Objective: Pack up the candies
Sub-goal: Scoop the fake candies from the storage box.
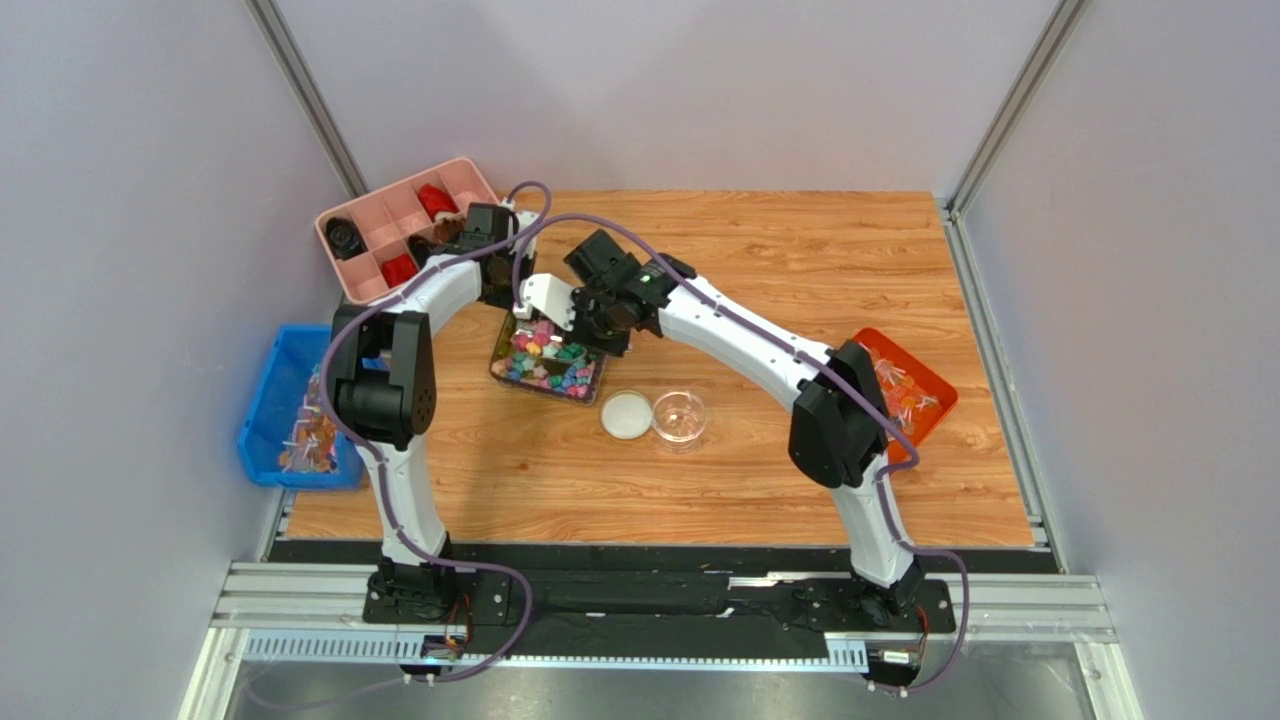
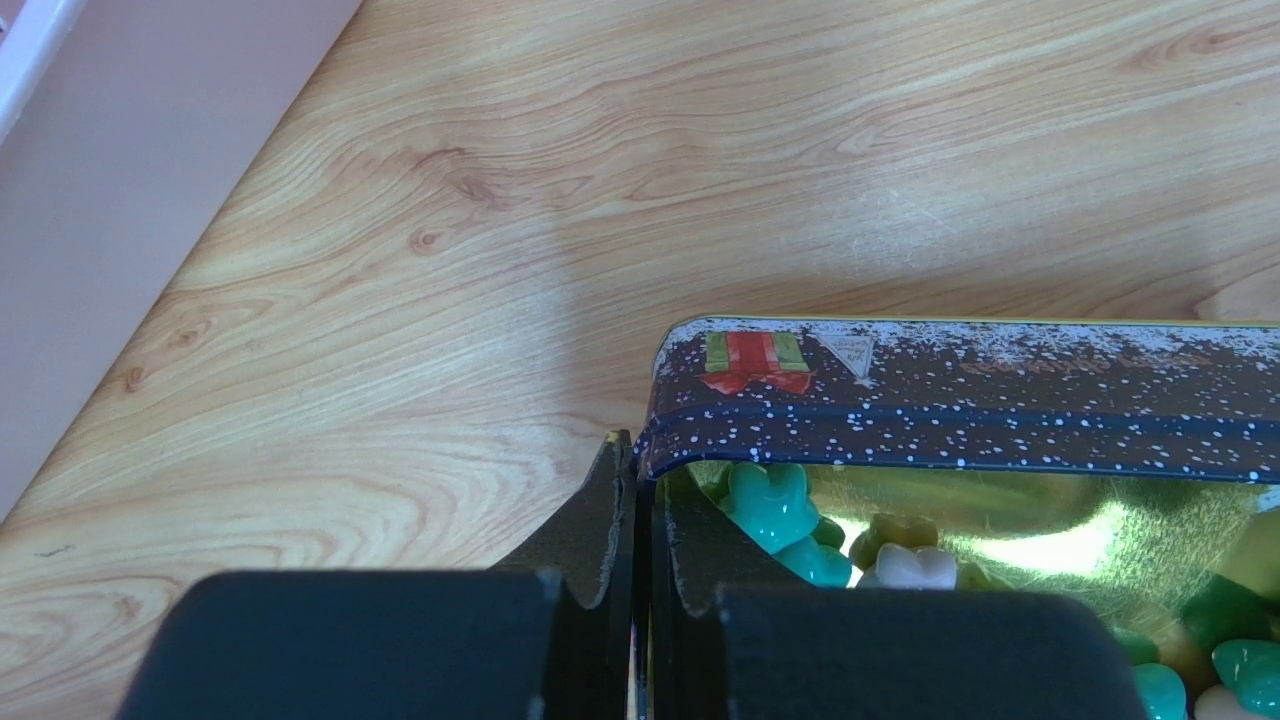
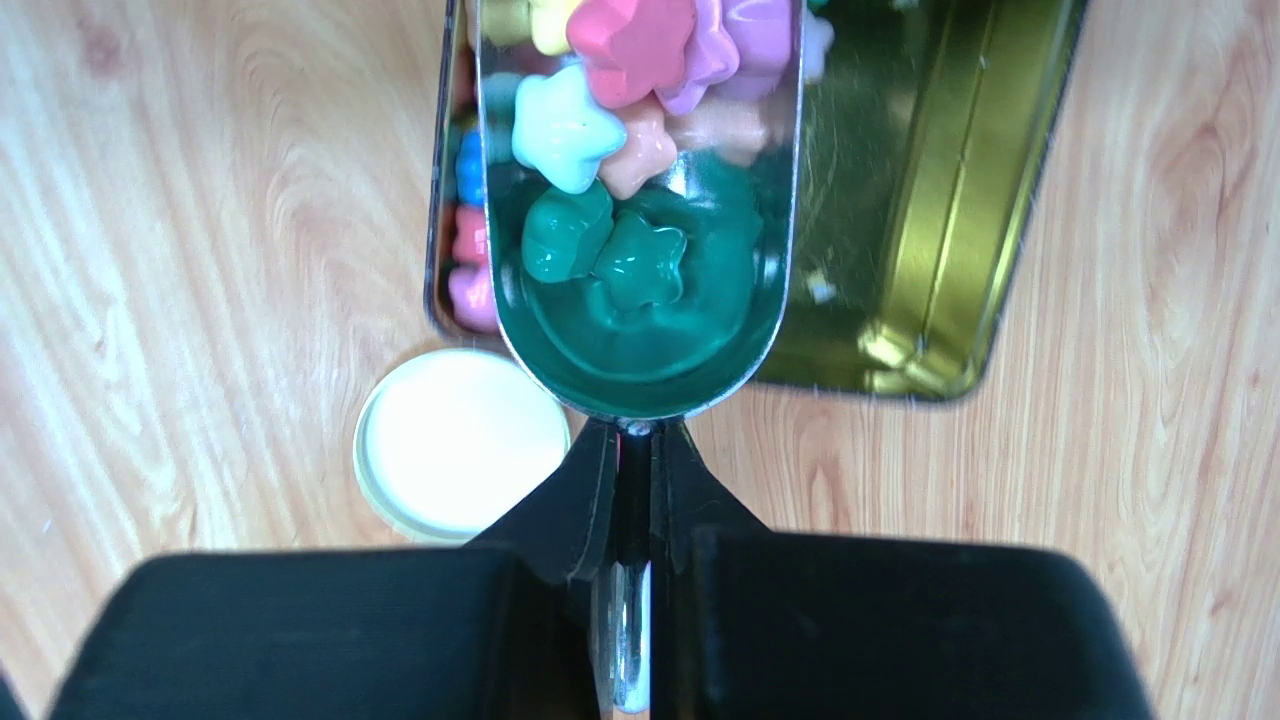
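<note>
On the wooden worktop (image 1: 751,465), my left gripper (image 2: 643,488) clamps the tin (image 2: 962,398) by its wall while my right gripper (image 3: 639,450) pinches a scoop (image 3: 661,345) loaded with candies (image 3: 631,38) above it, and the clear jar (image 1: 679,416) nearer me looks empty, lid (image 1: 627,416) beside it, so I judge packing barely begun.

site: robot lab cell | grey partition walls (image 1: 135,180) | aluminium rail (image 1: 1037,608) | wooden table (image 1: 842,270)
</note>
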Robot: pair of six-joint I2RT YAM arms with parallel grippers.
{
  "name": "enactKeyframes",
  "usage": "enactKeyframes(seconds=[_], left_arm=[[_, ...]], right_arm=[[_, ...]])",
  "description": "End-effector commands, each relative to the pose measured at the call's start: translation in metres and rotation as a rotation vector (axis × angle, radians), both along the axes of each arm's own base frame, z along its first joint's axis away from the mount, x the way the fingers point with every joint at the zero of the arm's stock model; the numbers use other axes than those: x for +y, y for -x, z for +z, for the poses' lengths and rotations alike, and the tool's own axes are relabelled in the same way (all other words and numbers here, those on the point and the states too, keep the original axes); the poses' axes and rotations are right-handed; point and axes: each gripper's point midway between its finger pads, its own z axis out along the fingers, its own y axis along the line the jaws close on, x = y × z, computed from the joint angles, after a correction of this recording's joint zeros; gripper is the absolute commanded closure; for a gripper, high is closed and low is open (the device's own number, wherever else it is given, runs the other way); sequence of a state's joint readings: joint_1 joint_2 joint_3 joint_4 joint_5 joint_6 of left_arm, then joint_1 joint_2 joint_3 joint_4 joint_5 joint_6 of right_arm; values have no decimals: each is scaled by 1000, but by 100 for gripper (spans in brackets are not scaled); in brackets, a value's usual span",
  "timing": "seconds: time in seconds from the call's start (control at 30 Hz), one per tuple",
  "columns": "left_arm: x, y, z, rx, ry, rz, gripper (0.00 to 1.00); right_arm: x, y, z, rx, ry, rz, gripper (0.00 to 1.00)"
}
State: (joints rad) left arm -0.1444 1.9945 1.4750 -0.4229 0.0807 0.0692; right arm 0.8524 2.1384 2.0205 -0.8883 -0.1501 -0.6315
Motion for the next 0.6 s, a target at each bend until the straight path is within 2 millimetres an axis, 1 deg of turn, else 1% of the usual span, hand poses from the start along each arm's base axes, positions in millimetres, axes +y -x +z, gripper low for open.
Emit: enactKeyframes(seconds=[0.0,0.03,0.07,0.1,0.13,0.17,0.2,0.23,0.3,0.33,0.37,0.4,0.43,0.47,0.57], left_arm=[[-9,-11,17,-42,34,-26,100],[-10,-11,18,-42,36,-25,100],[-10,-12,18,-43,35,-25,100],[-10,-12,18,-43,37,-25,100],[-10,-12,18,-43,35,-25,100],[-9,-11,18,-42,35,-24,100],[-9,-11,17,-41,33,-27,100],[-9,-12,18,-43,32,-24,100],[-8,-12,17,-42,28,-23,100],[-8,-12,17,-44,26,-21,100],[-8,-12,17,-43,27,-22,100],[-8,-12,17,-42,26,-23,100],[-8,-12,16,-40,27,-24,100],[-8,-12,16,-42,26,-23,100],[-8,-12,16,-41,25,-25,100]], right_arm=[[-21,11,58,-13,-111,-5,100],[-26,13,63,-13,-115,-9,100],[-35,13,62,-9,-106,-16,100],[-43,16,55,-2,-81,-19,100],[-51,20,65,-15,-91,-21,100],[-60,20,64,-14,-82,-30,100],[-70,25,57,-5,-59,-35,100],[-78,28,66,-20,-64,-38,100],[-94,33,65,-25,-35,-56,100],[-104,41,55,-6,1,-52,100],[-112,46,62,-20,0,-54,100],[-119,48,61,-25,17,-62,100],[-128,56,53,-6,49,-61,100],[-134,60,58,-15,52,-65,100],[-154,74,55,-5,92,-77,100]])
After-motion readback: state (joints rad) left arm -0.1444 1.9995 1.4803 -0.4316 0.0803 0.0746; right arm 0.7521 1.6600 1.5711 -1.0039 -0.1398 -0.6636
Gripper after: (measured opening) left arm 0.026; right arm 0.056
